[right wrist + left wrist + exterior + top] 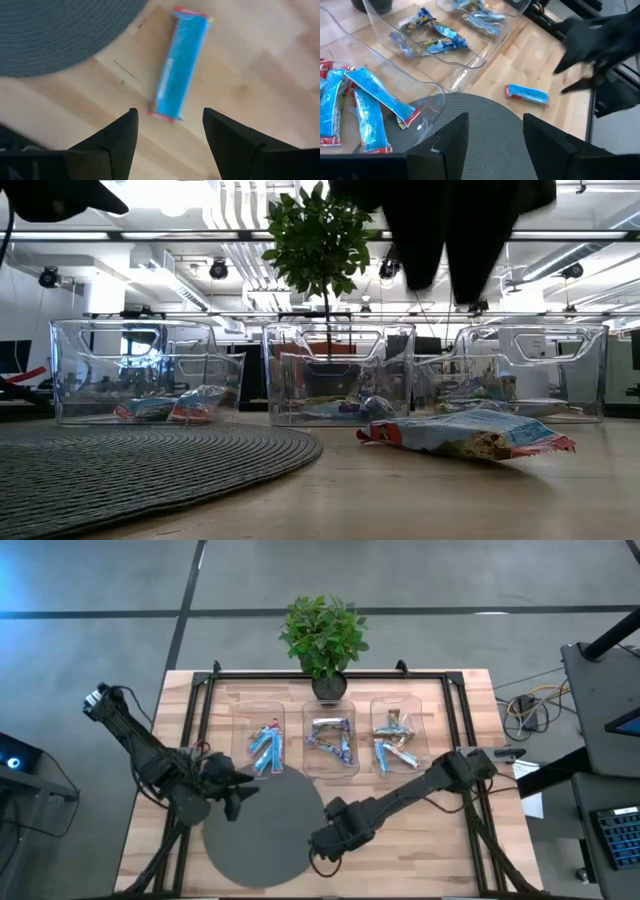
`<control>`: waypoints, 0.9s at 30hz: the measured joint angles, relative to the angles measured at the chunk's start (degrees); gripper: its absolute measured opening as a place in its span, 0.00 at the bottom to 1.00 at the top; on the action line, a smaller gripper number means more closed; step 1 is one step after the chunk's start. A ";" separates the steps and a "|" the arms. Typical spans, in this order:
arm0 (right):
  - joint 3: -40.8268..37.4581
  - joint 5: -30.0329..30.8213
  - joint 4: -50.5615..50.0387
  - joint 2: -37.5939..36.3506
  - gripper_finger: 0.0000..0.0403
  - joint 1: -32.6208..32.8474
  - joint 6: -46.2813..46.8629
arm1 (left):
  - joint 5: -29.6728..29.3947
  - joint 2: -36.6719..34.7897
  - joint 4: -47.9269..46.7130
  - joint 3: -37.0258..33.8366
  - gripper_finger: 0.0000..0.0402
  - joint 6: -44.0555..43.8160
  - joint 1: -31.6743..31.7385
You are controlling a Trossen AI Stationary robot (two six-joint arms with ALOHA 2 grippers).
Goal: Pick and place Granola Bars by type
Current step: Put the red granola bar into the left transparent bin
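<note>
One bright blue granola bar point(180, 65) lies flat on the bare wood just off the edge of the round grey mat point(60, 30). It also shows in the low view point(470, 435) and the left wrist view point(527, 94). My right gripper point(170, 145) is open and hangs above the bar without touching it; in the low view its fingers point(415, 230) stand well clear of the bar. In the high view this gripper point(328, 832) hides the bar. My left gripper point(240, 798) is open and empty over the mat's left part, near the tray of blue bars point(355, 100).
Three clear plastic trays stand in a row at the far side: the left point(265, 745) holds blue bars, the middle point(332, 740) purple and silvery ones, the right point(397, 740) mostly blue and white-blue ones, with a tan one. A potted plant point(325, 640) stands behind them. Black frame rails point(205, 710) run along the table's sides.
</note>
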 joint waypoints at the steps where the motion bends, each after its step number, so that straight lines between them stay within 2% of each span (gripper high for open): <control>1: -2.12 -0.37 2.64 0.08 0.53 0.02 0.05 | 0.06 -0.04 0.12 0.00 0.42 -0.02 0.00; 5: -9.31 -0.50 8.77 0.06 0.53 -0.13 3.05 | 0.58 -0.16 0.13 0.00 0.42 -1.18 -0.30; 13: -17.39 -0.70 18.98 -0.20 0.53 -0.62 3.44 | 1.89 -0.20 0.15 0.00 0.42 -2.82 -0.79; 17: -21.07 -0.65 19.74 -0.21 0.53 -1.16 6.56 | 1.91 -0.20 0.17 0.00 0.42 -3.27 -0.79; 20: -22.64 -0.68 20.27 -0.39 0.53 -1.45 5.02 | 1.91 -0.20 0.17 0.00 0.42 -3.26 -0.79; 23: -23.16 -0.65 20.57 -0.40 0.49 -1.80 2.47 | 1.91 -0.20 0.15 0.00 0.42 -3.27 -0.79; 27: -22.30 -0.89 21.55 -0.32 0.35 -2.85 -0.03 | 1.91 -0.20 -0.43 0.02 0.42 -3.25 -0.79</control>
